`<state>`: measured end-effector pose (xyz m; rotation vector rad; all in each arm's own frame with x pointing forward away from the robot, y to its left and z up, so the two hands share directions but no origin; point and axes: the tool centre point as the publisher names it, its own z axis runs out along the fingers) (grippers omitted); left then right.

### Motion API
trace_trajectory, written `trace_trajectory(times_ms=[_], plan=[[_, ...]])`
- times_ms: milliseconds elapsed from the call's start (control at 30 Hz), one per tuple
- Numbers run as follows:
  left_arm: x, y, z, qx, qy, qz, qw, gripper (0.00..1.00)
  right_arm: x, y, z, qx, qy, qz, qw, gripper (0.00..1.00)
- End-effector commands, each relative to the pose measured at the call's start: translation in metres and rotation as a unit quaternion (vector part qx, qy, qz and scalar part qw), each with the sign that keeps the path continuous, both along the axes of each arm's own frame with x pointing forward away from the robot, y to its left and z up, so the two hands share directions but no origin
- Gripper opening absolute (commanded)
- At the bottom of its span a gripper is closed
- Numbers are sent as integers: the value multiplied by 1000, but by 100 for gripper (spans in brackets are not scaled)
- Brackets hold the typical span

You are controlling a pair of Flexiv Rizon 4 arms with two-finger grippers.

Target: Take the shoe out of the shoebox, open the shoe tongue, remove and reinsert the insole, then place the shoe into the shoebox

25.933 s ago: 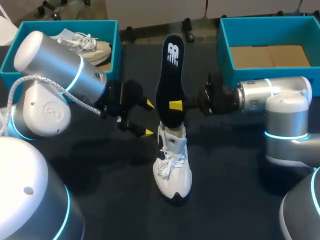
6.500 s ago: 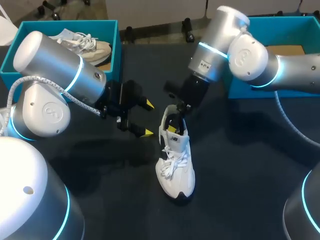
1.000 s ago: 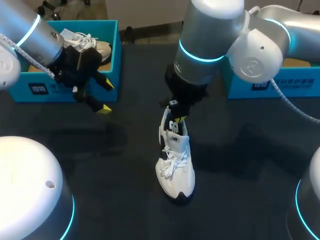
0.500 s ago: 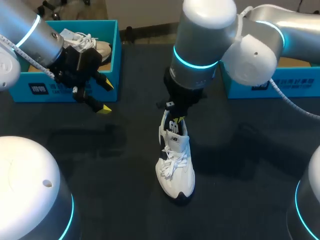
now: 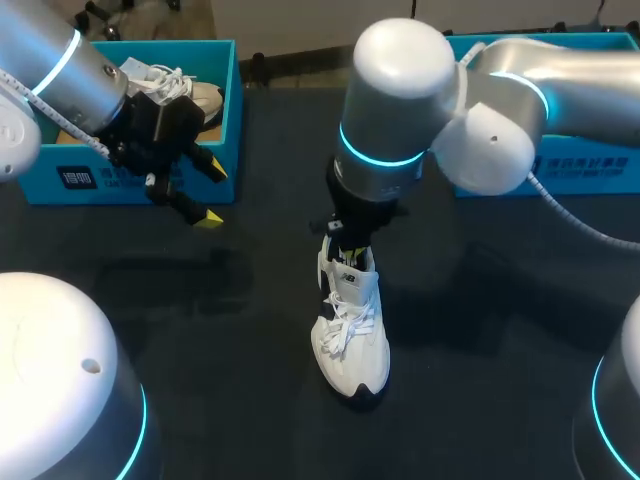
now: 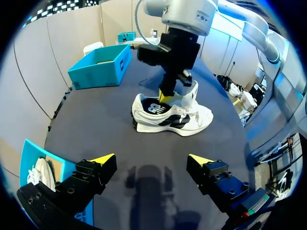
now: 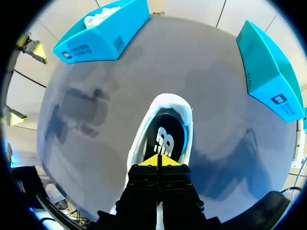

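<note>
White shoe (image 5: 350,320): stands upright on its sole at the middle of the dark desk (image 5: 500,350), toe towards 6 o'clock, heel towards 12 o'clock, outside both boxes.
Insole (image 7: 165,139): black, lying inside the shoe, seen through the opening in the right wrist view.
Right claw (image 5: 345,240): closed, yellow tips pressed together with nothing between them, pointing straight down at the heel end of the shoe's opening, right over the insole; I cannot tell whether it touches.
Left claw (image 5: 212,192): open and empty, hanging at 10 o'clock from the shoe, well apart from it, just in front of the left box.
Left box (image 5: 231,70): teal, at 10 o'clock from the shoe, with a second shoe (image 5: 175,85) lying in it.
Right box (image 5: 625,170): teal, at 2 o'clock, mostly hidden behind the right arm.
In the way: the right arm's thick wrist hangs over the heel in the head view and hides part of the opening.
Writing: a white logo on the insole, a dark logo on the shoe's side and tongue, and a printed label on each box's front wall, too small to read.
</note>
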<state>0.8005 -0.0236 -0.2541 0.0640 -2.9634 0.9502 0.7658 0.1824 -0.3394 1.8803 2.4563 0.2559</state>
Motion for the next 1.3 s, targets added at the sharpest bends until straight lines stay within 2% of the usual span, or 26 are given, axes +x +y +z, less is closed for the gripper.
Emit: trace_trajectory(times_ms=[33,67,100,533,1133,1300], plan=[[-1,1,1,1,-1,1,1000,100,3,6,-12,-11,8,-3,1000,0],[-1,1,1,1,-1,1,1000,100,2,5,-14,-15,10,-5,1000,0],[-1,1,1,1,-1,1,1000,100,1,4,-15,-44,20,-4,999,0],[-1,1,1,1,-1,1,1000,100,-10,0,-24,-87,17,-20,996,0],[-1,1,1,1,-1,1,1000,100,2,-6,-69,-68,42,-17,997,0],[-1,1,1,1,-1,1,1000,100,2,-3,-69,-64,45,-11,997,0]])
